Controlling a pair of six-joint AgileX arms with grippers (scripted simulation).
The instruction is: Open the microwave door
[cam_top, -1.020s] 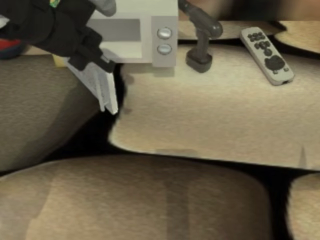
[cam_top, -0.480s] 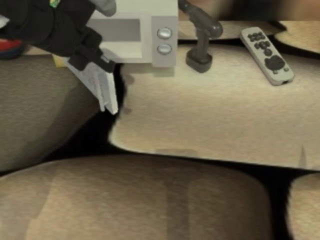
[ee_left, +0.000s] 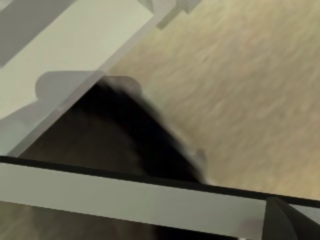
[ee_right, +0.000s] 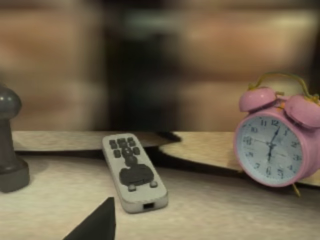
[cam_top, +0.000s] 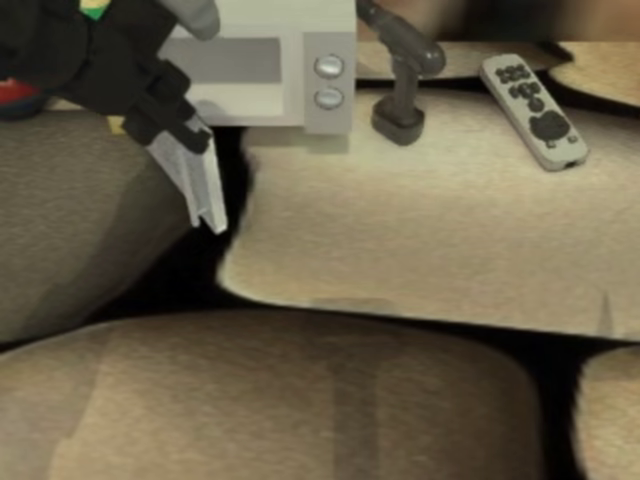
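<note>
Door (cam_top: pixel 200 185) swung wide off microwave (cam_top: pixel 262 62); left claw (cam_top: pixel 168 125) gripping it. No legible writing.

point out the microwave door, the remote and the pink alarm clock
microwave door (cam_top: pixel 200 190), top view, its swung-out panel
remote (ee_right: pixel 134 172), right wrist view, its dark pad
pink alarm clock (ee_right: pixel 270 150), right wrist view, its dial

White microwave (cam_top: pixel 262 62), microwave door (cam_top: pixel 196 178) swung open.
</note>
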